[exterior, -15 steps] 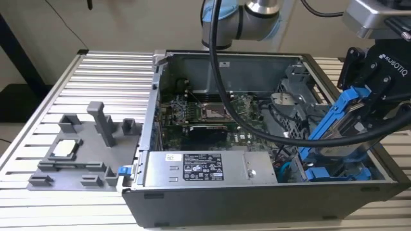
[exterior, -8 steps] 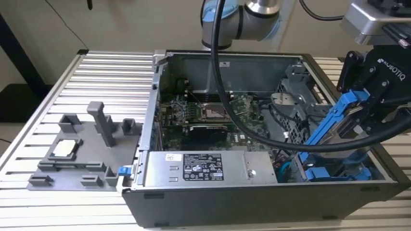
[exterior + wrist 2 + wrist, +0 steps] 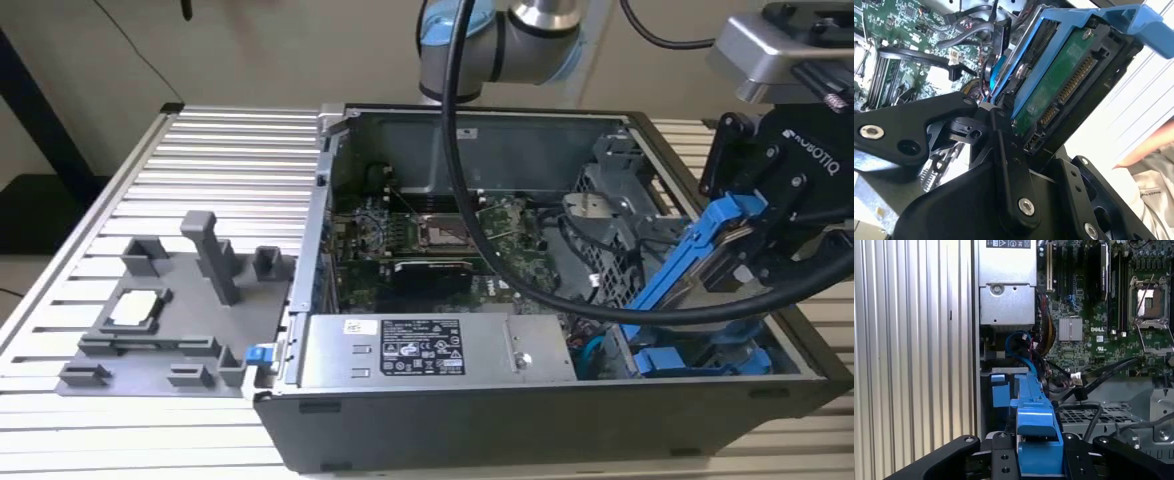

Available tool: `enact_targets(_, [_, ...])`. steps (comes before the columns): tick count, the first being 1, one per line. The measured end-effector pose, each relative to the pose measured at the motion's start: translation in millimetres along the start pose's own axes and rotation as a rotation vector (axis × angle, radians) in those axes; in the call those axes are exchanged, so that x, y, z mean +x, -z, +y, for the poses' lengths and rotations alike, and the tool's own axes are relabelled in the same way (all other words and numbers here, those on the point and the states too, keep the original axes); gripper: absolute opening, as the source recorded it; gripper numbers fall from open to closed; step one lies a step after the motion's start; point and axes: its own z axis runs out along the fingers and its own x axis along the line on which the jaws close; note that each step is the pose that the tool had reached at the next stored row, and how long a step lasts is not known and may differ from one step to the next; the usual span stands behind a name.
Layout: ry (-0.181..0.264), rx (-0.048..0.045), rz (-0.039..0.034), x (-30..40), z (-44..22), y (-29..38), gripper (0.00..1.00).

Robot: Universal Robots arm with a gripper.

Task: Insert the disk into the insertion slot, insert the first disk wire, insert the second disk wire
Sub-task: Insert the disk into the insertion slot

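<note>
The disk [image 3: 687,275] in its bright blue carrier hangs tilted above the case's corner at the exterior view's right, with my gripper [image 3: 742,252] shut on it. The second wrist view shows the disk's green circuit board and connectors [image 3: 1064,85] between the black fingers [image 3: 1004,145]. In the first wrist view the blue carrier [image 3: 1035,412] runs out from my gripper [image 3: 1036,457] toward the insertion slot [image 3: 1004,372], a grey bay with a blue carrier end beside it. The slot's cage [image 3: 707,358] lies just below the disk. Loose black wires with connectors [image 3: 1075,381] lie next to the bay.
A grey power-supply box [image 3: 427,350] sits in the case's near side, with the motherboard [image 3: 427,230] behind it. A grey fixture plate [image 3: 174,310] stands on the slatted table at the exterior view's left. The arm's black cable [image 3: 461,150] crosses the case. A person's hand [image 3: 1149,145] is nearby.
</note>
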Motion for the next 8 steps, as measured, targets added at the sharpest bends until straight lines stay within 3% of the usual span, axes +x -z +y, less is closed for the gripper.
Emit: enact_targets(8, [0.0, 0.0, 0.0, 0.6, -1.2, -5.6, 0.33])
